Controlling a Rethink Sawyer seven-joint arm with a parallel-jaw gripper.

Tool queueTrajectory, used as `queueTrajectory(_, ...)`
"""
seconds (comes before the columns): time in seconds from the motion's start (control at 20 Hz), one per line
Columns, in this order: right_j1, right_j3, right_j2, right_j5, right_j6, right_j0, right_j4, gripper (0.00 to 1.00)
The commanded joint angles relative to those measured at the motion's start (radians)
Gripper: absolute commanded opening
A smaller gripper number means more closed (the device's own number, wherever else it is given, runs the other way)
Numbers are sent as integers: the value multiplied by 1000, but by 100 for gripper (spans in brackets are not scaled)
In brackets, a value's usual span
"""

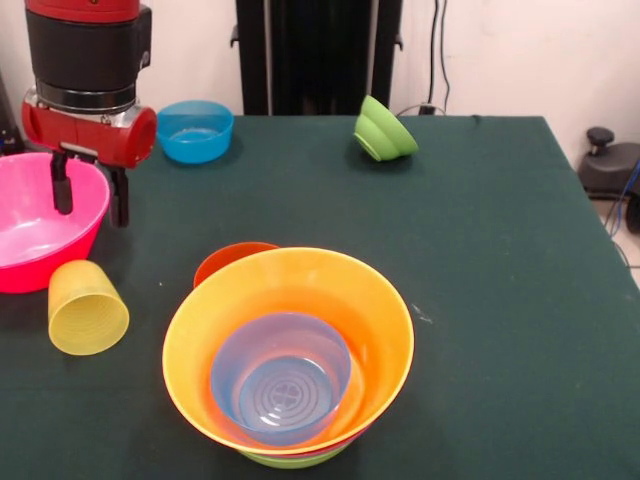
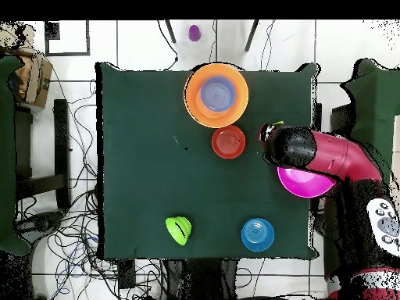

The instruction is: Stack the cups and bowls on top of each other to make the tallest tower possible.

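My gripper is open at the left. Both fingers hang in the air beside a big pink bowl. The yellow ribbed cup lies just in front of that bowl, wide end toward the camera. The tower stands near the front: a wide orange bowl with a purple bowl nested in it, and a lime-green bowl lowest. From overhead, the arm's head covers the gripper beside the pink bowl.
A red-orange bowl sits just behind the tower. A small blue bowl stands at the far edge near the arm. A lime-green bowl lies tipped on its side at the far middle. A dark green cloth covers the table.
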Motion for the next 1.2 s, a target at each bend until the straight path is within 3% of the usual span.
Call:
queueTrajectory(0.05,97,-64,26,15,-86,58,-112,100)
queueTrajectory(0.4,165,-111,4,-33,-34,72,-118,100)
queueTrajectory(0.85,177,-104,12,-60,-35,54,-98,100)
queueTrajectory(1.0,142,-70,24,-48,-47,35,-81,100)
queueTrajectory(1.2,-14,46,21,44,-52,9,-24,100)
